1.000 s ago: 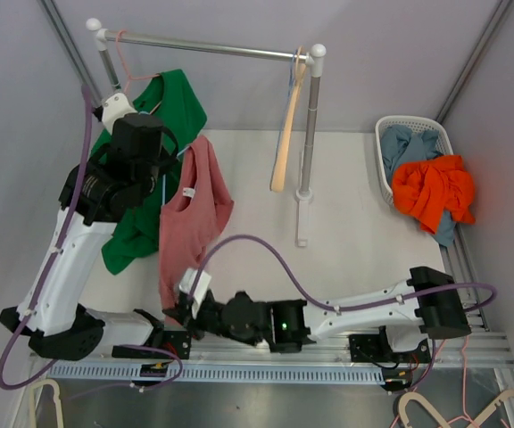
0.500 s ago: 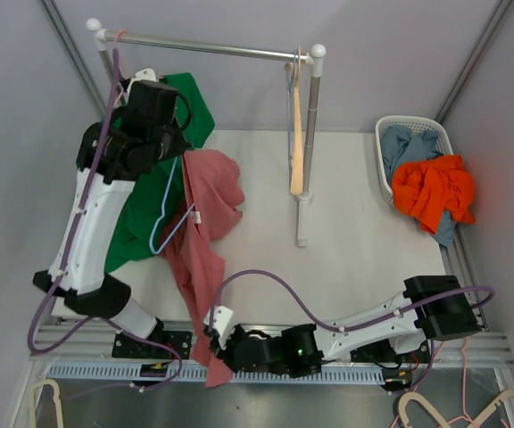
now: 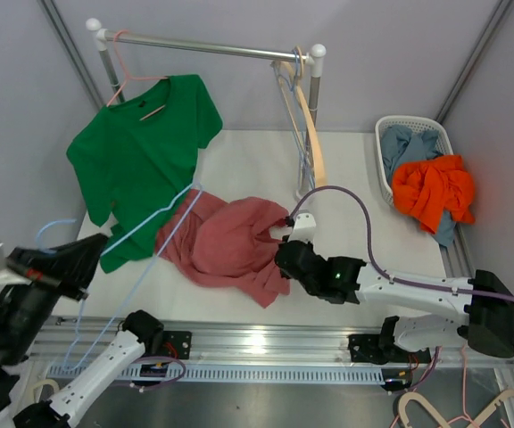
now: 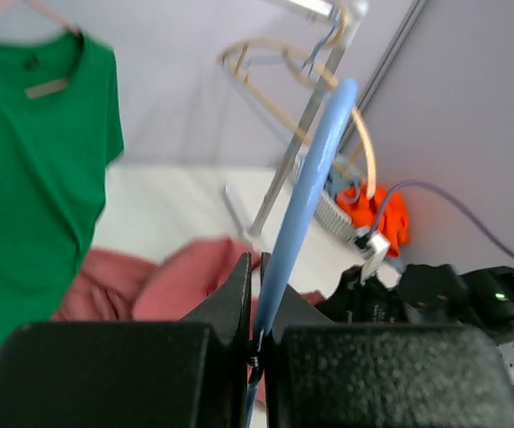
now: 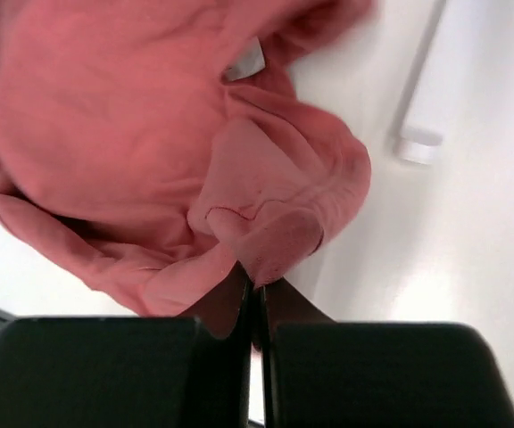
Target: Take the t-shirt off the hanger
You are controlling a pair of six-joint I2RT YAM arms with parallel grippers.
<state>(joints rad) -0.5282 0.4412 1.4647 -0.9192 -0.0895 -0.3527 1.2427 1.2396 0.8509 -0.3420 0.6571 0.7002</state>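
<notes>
**Desk:** What does the left gripper (image 4: 255, 272) have?

**Photographer:** Its jaws are pinched tight on the thin blue hanger (image 4: 306, 205), which rises at a slant from between the fingers. Seen from overhead, that arm sits off the near left corner of the table (image 3: 355, 205), and the hanger reaches from it toward the middle.

**Desk:** And the right gripper (image 5: 253, 290)?

**Photographer:** Closed as well, nipped on a fold of the pink t-shirt (image 5: 150, 116). In the wrist view the cloth bunches right at the fingertips.

**Desk:** Where is the shirt lying?

**Photographer:** It is crumpled in a heap on the table, toward the front and middle, just left of the right gripper. The hanger's far end meets the shirt's upper left edge. Whether it is inside the cloth, I cannot tell.

**Desk:** What's in the background?

**Photographer:** A green t-shirt (image 3: 141, 143) hangs on a pink hanger (image 3: 128, 67) from the metal rail (image 3: 212, 45). A wooden hanger (image 3: 312, 134) hangs at the rail's right end. A white basket (image 3: 409, 119) of orange and blue clothes stands at the table's right edge.
</notes>
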